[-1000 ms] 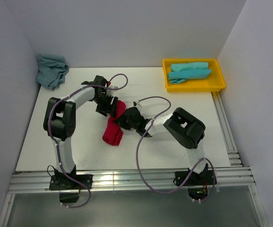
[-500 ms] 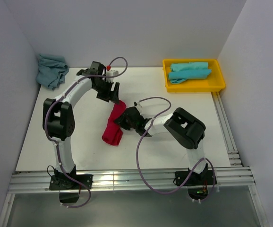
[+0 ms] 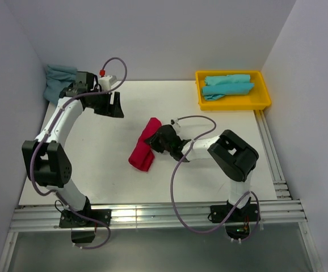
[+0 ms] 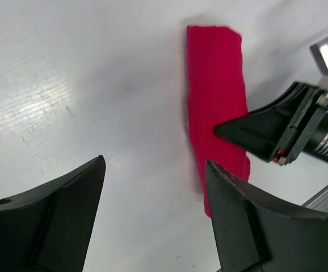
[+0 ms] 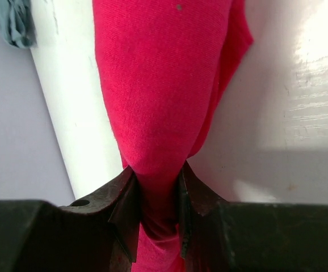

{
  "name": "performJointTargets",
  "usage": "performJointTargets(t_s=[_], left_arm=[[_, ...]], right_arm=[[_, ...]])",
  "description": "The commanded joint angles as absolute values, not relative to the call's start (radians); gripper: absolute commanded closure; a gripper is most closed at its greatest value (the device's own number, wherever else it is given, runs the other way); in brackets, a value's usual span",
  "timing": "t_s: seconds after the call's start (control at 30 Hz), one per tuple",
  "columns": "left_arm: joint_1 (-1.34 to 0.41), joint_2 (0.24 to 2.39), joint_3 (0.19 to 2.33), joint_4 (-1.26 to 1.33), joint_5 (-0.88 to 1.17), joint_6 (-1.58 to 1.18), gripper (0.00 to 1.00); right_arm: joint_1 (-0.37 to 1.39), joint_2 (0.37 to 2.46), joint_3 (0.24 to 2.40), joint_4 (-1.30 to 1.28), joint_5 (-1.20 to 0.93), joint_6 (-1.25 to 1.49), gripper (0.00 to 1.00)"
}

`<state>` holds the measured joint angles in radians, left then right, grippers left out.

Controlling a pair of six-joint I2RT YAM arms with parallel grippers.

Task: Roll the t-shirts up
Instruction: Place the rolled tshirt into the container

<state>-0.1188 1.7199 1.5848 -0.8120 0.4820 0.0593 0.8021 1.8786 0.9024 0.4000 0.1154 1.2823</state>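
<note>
Top view: the red shirt (image 3: 144,148) is lying as a tight roll near the middle of the table (image 3: 96,164); the right gripper (image 3: 163,140) is pinching its right flank, probably to pick the roll up and carry it to the tray; the left gripper (image 3: 112,106) is hanging spread and empty, well to the far left of the roll; it is pointing back toward the roll although it is near the crumpled turquoise shirt (image 3: 59,85) bunched in the far left corner, which I judge to be the next one to roll; the tray (image 3: 235,106) is sitting at the far right, and the rolled shirts (image 3: 226,85) in it suggest finished rolls are being collected there. Counting: one red shirt, one loose turquoise shirt, what look like two turquoise rolls in the tray, one tray.

Left wrist view: the left gripper (image 4: 154,167) is looking down at bare table with its fingers (image 4: 62,215) wide apart and nothing between them; the red shirt (image 4: 215,102) is lying beyond them to the right, clear of both; the right gripper (image 4: 266,127) is pressing into the roll's side.

Right wrist view: the right gripper (image 5: 154,195) is biting a fold of the red shirt (image 5: 158,85); its fingers (image 5: 124,204) are clenching the cloth, which is bulging out between them; the rest of the roll is stretching away along the table; a scrap of the turquoise shirt (image 5: 16,20) is showing in the corner.
</note>
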Motion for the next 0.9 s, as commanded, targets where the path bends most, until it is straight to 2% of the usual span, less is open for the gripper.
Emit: performJointTargets(t_s=[0.0,0.23,0.57,0.87], left_arm=[[-0.114,1.648,1.481,-0.708,0.476,0.097,0.24],[-0.071,1.588,1.335,-0.623,0.443,0.12,0.25],[-0.043,1.568,1.281,-0.606,0.465,0.13,0.26],[-0.043,1.565,1.259,-0.604,0.488,0.132,0.26]], right_arm=[[0.779,1.787,0.937,0.406,0.156,1.296,1.0],[0.718,1.723,0.96,0.368,0.159,1.282,1.0],[0.624,1.602,0.982,0.296,0.182,1.249,1.0],[0.437,1.47,1.04,0.147,0.278,1.195,1.0]])
